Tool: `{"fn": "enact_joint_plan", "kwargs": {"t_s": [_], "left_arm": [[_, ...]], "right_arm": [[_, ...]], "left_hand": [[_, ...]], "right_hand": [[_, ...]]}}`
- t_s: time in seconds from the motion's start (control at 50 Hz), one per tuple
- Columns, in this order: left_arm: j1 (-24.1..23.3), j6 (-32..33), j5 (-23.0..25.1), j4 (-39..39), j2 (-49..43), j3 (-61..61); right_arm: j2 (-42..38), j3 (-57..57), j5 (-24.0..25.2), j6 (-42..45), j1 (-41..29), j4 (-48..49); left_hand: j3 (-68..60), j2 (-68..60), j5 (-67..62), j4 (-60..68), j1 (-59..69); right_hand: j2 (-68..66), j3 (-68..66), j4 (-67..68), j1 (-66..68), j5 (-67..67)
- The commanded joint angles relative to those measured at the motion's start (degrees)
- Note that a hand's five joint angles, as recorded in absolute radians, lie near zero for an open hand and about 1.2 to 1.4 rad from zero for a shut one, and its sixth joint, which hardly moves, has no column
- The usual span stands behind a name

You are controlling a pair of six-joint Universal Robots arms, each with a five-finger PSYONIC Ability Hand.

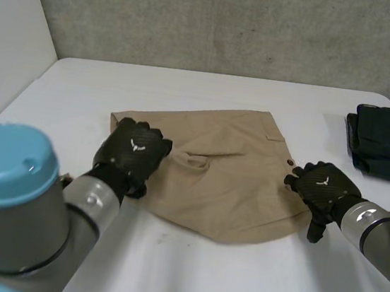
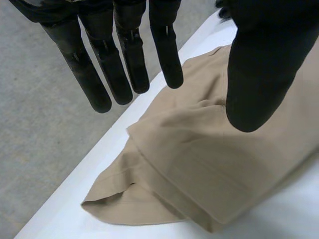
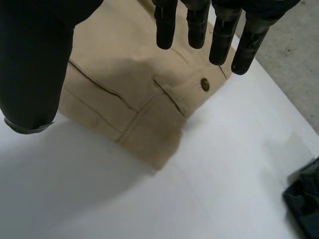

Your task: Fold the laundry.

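The tan shorts (image 1: 226,178) are spread in the middle of the bench (image 1: 235,286); they are judged soft and light, likely to sag when lifted. The left hand (image 1: 131,154) is held released over their left edge, the right hand (image 1: 322,186) released at the buttoned right edge. The thicker hems and corners are best pinched

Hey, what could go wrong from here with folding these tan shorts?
The left hand is open over a layered hem of the tan shorts; it may pinch only the top layer. The bunched ridge mid-cloth could get folded in as a crease. The right hand, open by the button, might knock the dark folded pile nearby when swinging.
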State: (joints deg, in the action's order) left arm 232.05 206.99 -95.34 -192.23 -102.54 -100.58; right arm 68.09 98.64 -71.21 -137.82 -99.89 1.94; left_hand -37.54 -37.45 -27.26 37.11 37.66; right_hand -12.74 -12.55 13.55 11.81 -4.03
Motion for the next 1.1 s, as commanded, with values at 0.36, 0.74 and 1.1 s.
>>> {"fn": "enact_joint_plan", "kwargs": {"t_s": [0.36, 0.74, 1.1], "left_arm": [[4.55, -0.27, 2.44, -5.08, -10.92, -2.35], [3.85, -0.44, 1.74, -4.2, -16.91, 6.36], [4.12, -0.27, 1.65, 9.24, 9.28, 6.27]], "right_arm": [[-8.24, -4.94, 5.21, 4.75, 2.42, 2.98], [-10.35, -7.76, 5.03, 3.96, 1.89, 2.98], [9.5, -15.05, 3.89, 0.62, 1.98, -16.07]], "left_hand": [[-2.61, -2.71, -2.9, 3.04, 2.49], [-42.46, -42.55, -42.74, 42.89, 42.34], [-42.46, -42.55, -42.74, 42.89, 42.34]], "right_hand": [[-14.83, -15.03, 14.02, 15.77, -13.55], [-67.26, -67.45, 66.45, 68.19, -65.97], [-67.26, -67.45, 66.45, 68.19, -65.97]]}}
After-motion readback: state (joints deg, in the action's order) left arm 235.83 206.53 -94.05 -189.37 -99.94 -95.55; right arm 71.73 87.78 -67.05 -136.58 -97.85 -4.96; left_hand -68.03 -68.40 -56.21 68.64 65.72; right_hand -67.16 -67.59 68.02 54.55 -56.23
